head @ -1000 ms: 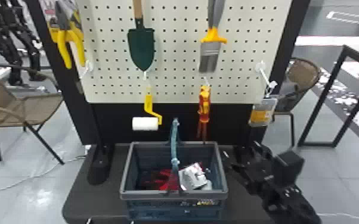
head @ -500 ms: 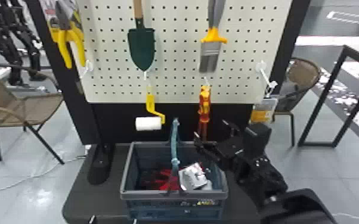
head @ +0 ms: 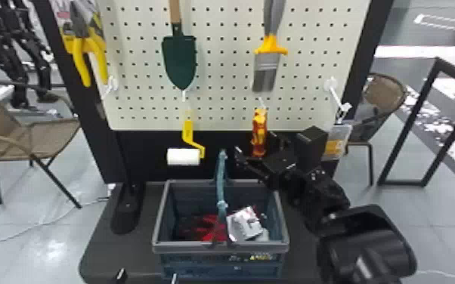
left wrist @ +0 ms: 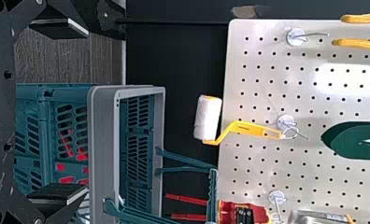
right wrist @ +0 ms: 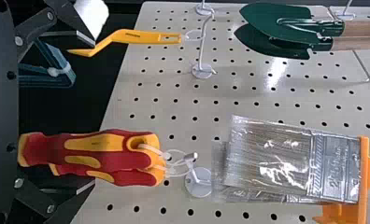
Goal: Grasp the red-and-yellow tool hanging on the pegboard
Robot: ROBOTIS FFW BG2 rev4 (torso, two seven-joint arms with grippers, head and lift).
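right arm has risen to the pegboard (head: 230, 56) since the earlier frame. head view: right gripper (head: 257, 160) just under the hanging red-and-yellow tool (head: 259, 130). right wrist view: jaws apart, handle between them; an off-centre close could swing it off its hook (right wrist: 199, 182). left wrist view: left gripper (left wrist: 75, 112) splayed, idle.

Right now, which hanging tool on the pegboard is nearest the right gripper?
The red-and-yellow tool, right at the right gripper; the trowel, brush and roller hang farther off.
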